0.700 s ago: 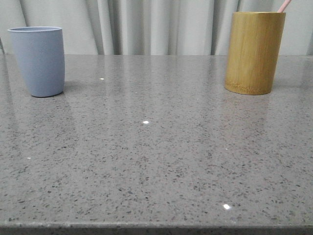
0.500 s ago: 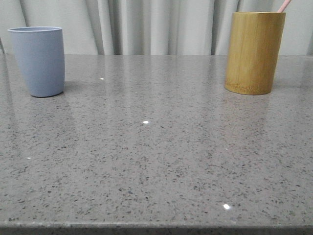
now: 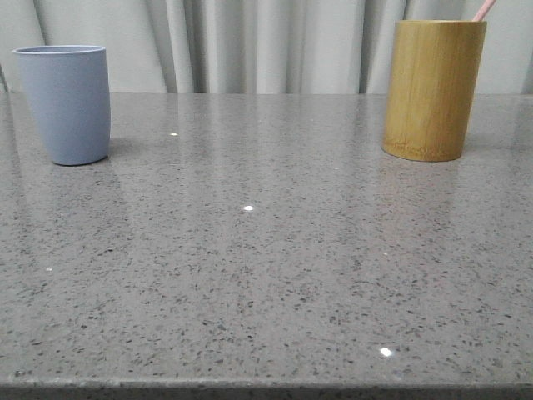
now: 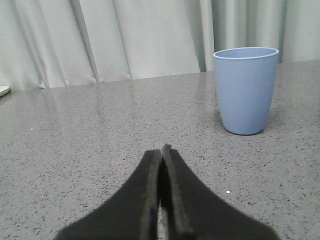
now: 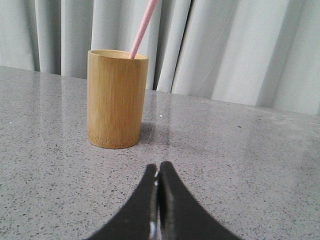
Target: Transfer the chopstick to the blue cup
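On counter (image 3: 266, 275), chopstick (image 5: 143, 29) in bamboo holder (image 5: 117, 99), blue cup (image 3: 67, 104) apart. Right gripper (image 5: 158, 176), left gripper (image 4: 161, 150) both closed, empty; reach not begun: right must open, approach.

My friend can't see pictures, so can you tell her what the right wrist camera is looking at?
A pale pink chopstick sticks up, leaning, out of a yellow-brown bamboo holder standing on a speckled grey table. The right gripper is low in front of it, jaws closed together and holding nothing. Pale curtains hang behind.
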